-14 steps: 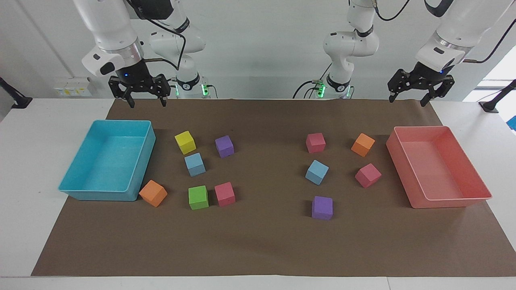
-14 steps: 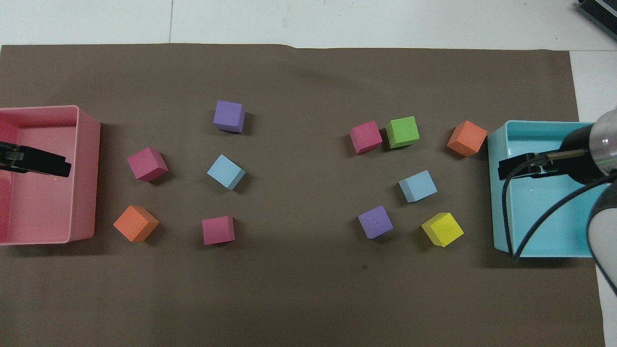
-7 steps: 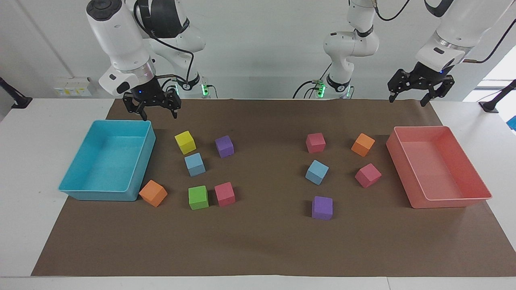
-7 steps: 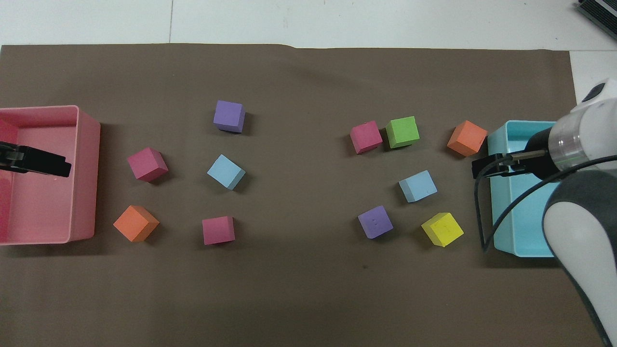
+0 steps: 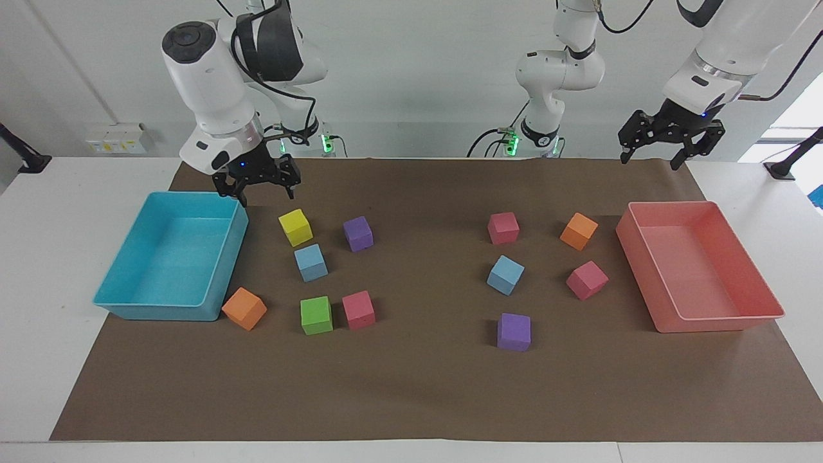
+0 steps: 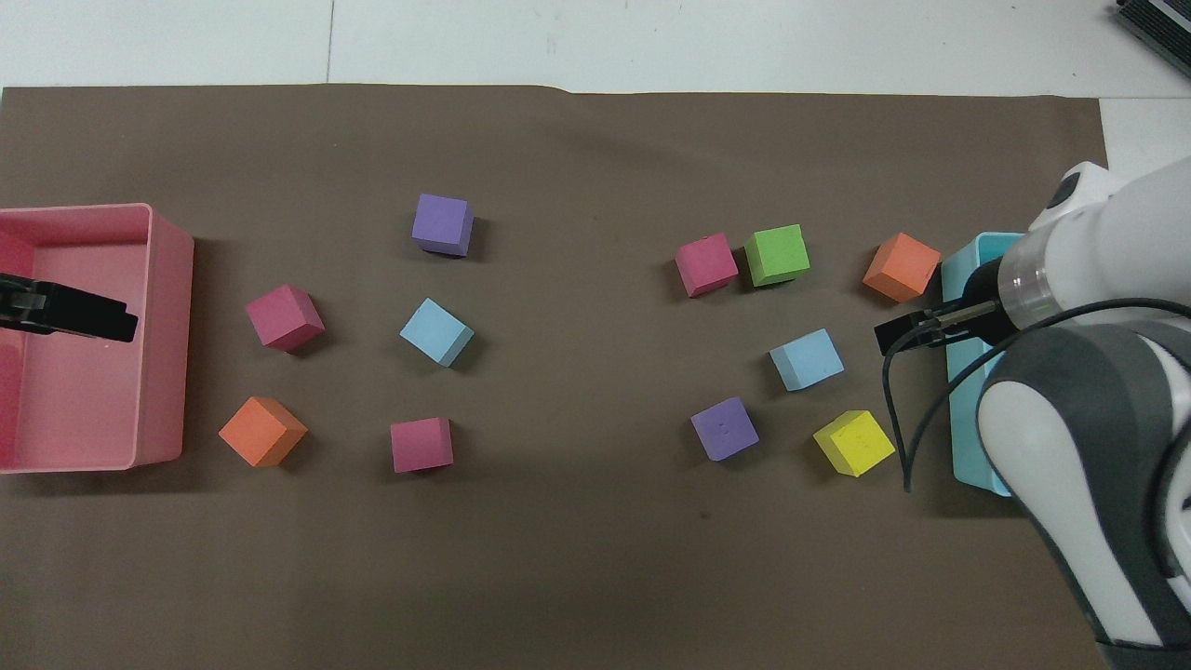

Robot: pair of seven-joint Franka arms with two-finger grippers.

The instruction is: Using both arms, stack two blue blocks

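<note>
Two light blue blocks lie flat on the brown mat, well apart from each other. One blue block (image 5: 311, 262) (image 6: 807, 359) sits among the cubes toward the right arm's end, just farther from the robots than a yellow cube (image 5: 295, 227). The second blue block (image 5: 505, 274) (image 6: 436, 331) lies toward the left arm's end. My right gripper (image 5: 267, 197) (image 6: 907, 332) hangs open and empty over the mat, between the turquoise tray's corner and the yellow cube. High over the pink tray's edge, my left gripper (image 5: 649, 161) (image 6: 93, 319) waits, open and empty.
A turquoise tray (image 5: 161, 312) stands at the right arm's end, a pink tray (image 5: 714, 323) at the left arm's end. Purple (image 5: 358, 233), green (image 5: 316, 315), pink (image 5: 359, 310) and orange (image 5: 244, 308) cubes surround the first blue block; several more ring the second.
My right gripper has swung down and toward the table's middle, from over the turquoise tray to the mat beside the yellow cube. The left arm and all the blocks have stayed still.
</note>
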